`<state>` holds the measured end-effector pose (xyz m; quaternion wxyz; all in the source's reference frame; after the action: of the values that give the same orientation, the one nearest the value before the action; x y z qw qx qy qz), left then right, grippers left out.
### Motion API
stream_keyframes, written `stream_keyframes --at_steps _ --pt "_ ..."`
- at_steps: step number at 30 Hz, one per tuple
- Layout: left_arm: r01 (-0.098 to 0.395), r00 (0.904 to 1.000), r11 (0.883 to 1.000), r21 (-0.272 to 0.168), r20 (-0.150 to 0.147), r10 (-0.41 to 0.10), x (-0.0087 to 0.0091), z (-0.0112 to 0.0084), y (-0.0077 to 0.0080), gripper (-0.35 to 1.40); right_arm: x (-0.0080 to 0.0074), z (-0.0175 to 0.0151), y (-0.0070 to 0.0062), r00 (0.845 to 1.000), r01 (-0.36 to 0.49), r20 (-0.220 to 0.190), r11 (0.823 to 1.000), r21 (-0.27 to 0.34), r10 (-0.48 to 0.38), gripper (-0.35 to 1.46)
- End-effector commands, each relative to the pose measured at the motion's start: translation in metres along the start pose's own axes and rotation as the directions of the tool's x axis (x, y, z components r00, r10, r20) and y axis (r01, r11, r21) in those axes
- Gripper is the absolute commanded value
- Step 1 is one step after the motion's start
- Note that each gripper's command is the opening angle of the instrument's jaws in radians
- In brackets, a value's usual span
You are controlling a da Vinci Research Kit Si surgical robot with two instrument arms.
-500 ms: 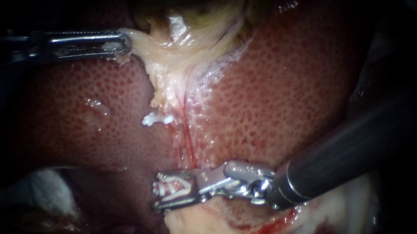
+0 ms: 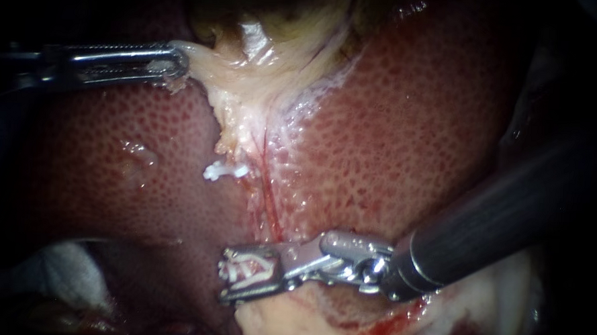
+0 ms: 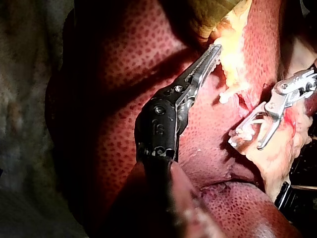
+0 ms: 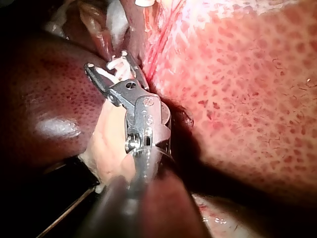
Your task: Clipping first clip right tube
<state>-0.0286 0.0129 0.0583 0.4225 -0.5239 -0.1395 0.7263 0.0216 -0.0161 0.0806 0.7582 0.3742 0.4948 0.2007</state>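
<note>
- Nearest: right instrument (image 2: 227,273) lies across a pale fatty lump (image 2: 285,321). Its jaws stand spread, with a white loaded clip (image 2: 247,269) seated between them and touching both. No tissue is inside the clip.
- Target: thin red tube (image 2: 270,206) runs down the pale band between the liver (image 2: 414,146) lobes and ends just beside the upper jaw, outside the mouth. It is probably the task's right tube, but I can't confirm.
- Beyond: a white seated clip (image 2: 224,170) sits just beside that tube, on the side of the left instrument.
- Far: left instrument (image 2: 178,65) has its jaws clamped on pale tissue (image 2: 248,98) under the gallbladder (image 2: 272,5), pulling it sideways.
- Risk: the mouth faces away from the tube, so closing now would fire the clip on nothing or on fat.
- Risk: swinging in could snag the seated clip or scrape the liver surface.
- Risk: the tube is thin against the band. A partial bite would leave it half-closed, and too deep a bite would take the neighbouring strand.
- Risk: if the left grip slips, tension drops and the tube goes slack before closure.
</note>
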Motion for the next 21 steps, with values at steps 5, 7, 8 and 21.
stream_keyframes --at_steps 5,7,8,21 --pt "0.000 1.0000 1.000 -0.002 0.000 0.000 0.0000 -0.0001 -0.0001 -0.35 0.0001 -0.0008 -0.0005 1.000 0.006 -0.002 1.000 0.007 -0.006 0.50" --pt "0.000 1.0000 1.000 -0.003 0.000 0.000 0.0000 -0.0001 -0.0001 -0.35 0.0005 -0.0012 -0.0007 1.000 0.027 0.001 1.000 0.009 -0.027 0.50" --pt "0.000 1.0000 1.000 -0.003 0.000 0.000 0.0000 -0.0001 -0.0001 -0.35 0.0008 -0.0015 -0.0008 1.000 0.031 0.003 0.999 0.010 -0.031 0.50" --pt "-0.001 1.0000 1.000 -0.002 0.003 0.001 -0.0001 -0.0002 -0.0001 -0.35 0.0027 -0.0047 -0.0024 0.994 0.078 0.074 0.997 -0.023 -0.076 0.50"
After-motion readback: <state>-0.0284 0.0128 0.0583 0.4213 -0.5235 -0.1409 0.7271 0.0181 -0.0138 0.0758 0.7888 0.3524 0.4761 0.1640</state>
